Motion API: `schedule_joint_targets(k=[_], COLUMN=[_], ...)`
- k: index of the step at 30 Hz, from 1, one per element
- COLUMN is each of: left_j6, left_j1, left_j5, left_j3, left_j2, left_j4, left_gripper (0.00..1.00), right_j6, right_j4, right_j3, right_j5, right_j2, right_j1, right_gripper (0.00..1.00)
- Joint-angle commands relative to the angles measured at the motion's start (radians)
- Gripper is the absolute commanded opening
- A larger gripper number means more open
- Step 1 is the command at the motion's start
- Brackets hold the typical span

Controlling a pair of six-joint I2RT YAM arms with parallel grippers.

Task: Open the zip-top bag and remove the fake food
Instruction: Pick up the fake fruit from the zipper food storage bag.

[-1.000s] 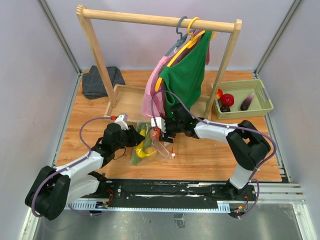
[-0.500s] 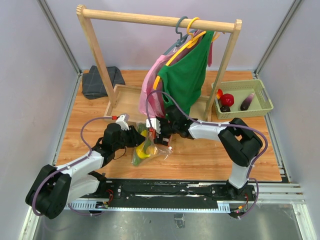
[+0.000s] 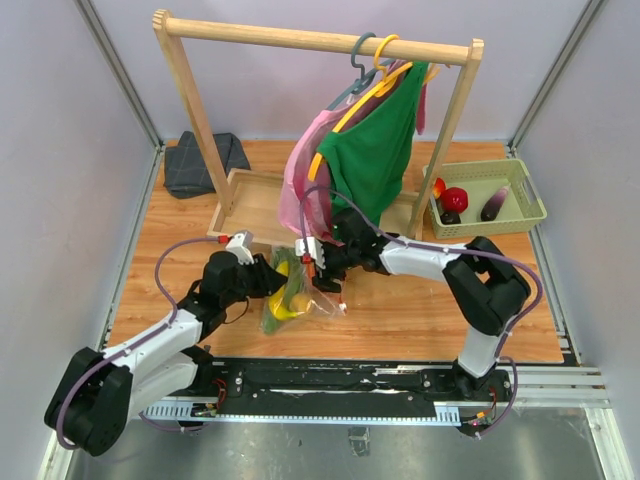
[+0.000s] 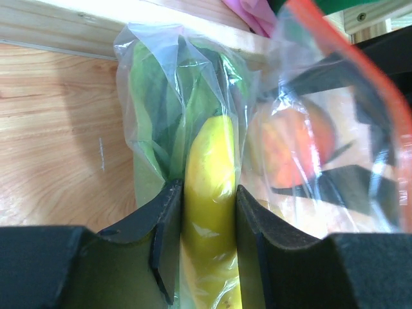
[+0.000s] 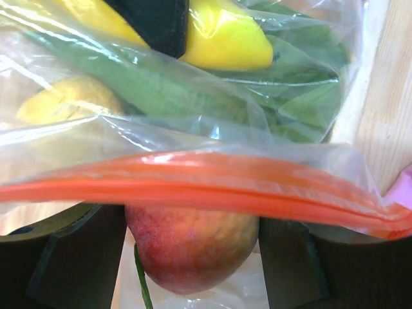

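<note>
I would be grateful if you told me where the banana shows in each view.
Top external: banana lower centre, inside the zip-top bag.
Left wrist: banana centre, pinched by the left gripper.
Right wrist: banana along the top edge.
Shared landmark: green leafy pieces beside it.

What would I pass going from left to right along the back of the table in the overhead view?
Dark folded cloth → pink garment → green garment → green basket.
</note>
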Motion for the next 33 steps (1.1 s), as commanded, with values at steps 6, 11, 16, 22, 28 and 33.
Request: schedule_joint_targets(k=[6,11,16,22,28,33], left_j6=[0.010,0.022,0.024,0.025,0.032,0.028], left_j1=[-0.003,-0.002,-0.002,-0.002,-0.002,-0.002], left_j5=[-0.073,-0.081,-0.110,-0.137,-0.136,-0.129], left_j3=[-0.044,-0.037,-0.035,-0.046,-0.046,-0.062], left_j2=[-0.075,-0.081,-0.111,-0.149,-0.183,-0.204], left_j4=[-0.071,-0.083,-0.102,-0.111,-0.114,-0.102], left_gripper=[0.18,0.17,0.17,0.16,0.15,0.15], right_j6=[-0.168,-0.283,-0.381,-0.398,-0.345,-0.338], right_j4=[-0.253,-0.467,-0.646,-0.722,-0.732,-0.774], right_j3=[-0.014,0.063,0.124,0.135,0.132,0.152], right_j5=[-0.240,-0.328,-0.340,-0.344,-0.412,-0.510], right_j2=[-0.192,-0.189,-0.185,-0.200,-0.204,-0.194], right_j1=[-0.048,-0.049,-0.051,-0.071,-0.080,-0.090], right_gripper=[0.36,0.34,0.32,0.29,0.26,0.25])
